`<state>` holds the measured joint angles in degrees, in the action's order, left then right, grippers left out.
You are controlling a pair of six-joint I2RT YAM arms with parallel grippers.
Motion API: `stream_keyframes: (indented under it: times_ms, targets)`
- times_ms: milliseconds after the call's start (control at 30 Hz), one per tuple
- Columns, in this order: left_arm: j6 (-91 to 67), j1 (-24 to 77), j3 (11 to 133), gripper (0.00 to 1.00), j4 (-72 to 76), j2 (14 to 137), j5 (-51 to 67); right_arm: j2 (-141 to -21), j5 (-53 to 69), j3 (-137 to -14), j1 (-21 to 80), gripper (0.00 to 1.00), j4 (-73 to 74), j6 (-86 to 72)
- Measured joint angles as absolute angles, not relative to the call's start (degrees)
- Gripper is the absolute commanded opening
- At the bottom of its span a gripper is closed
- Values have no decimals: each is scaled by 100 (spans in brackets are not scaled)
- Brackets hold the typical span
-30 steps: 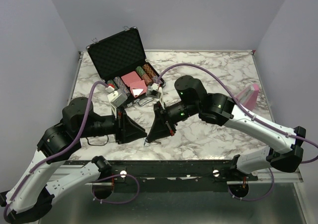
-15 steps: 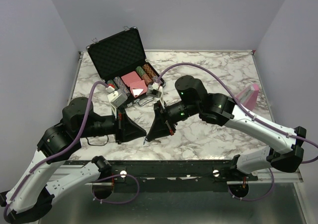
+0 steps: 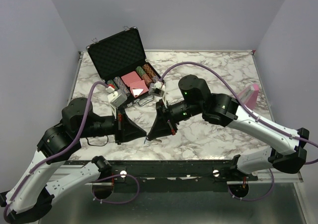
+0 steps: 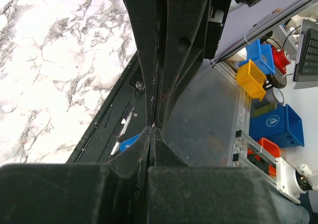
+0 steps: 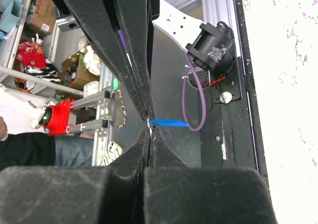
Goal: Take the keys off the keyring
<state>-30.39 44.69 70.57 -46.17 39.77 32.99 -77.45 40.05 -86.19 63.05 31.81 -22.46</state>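
The keys (image 3: pixel 152 141) are a tiny silvery bunch with a bright blue piece, held high above the marble table's near edge. My left gripper (image 3: pixel 144 134) and right gripper (image 3: pixel 149 138) meet tip to tip there, both shut on the bunch. In the left wrist view my left gripper (image 4: pixel 151 129) is closed, with a silvery sliver at its tips and the blue piece (image 4: pixel 128 143) to the left. In the right wrist view my right gripper (image 5: pixel 150 131) pinches a silvery bit, and the blue piece (image 5: pixel 169 122) sticks out to the right. The ring itself is hidden.
An open black case (image 3: pixel 119 52) with poker chips and pink cards stands at the back left. Its metal handle is at the front. A pink object (image 3: pixel 250 96) lies at the right edge. The table's front edge (image 3: pixel 189 159) is well below the grippers.
The right arm's elbow has shifted slightly right and back. The two grippers' tips stay together on the bunch. The left arm has not moved.
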Motion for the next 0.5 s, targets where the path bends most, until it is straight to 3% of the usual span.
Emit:
stream_keyframes:
  times_ms: [500]
  targets:
    - [-3671, 4466, 6757, 0, -3778, 3754, 3317, -7258, 3577, -8154, 6340, 1, 2388, -2630]
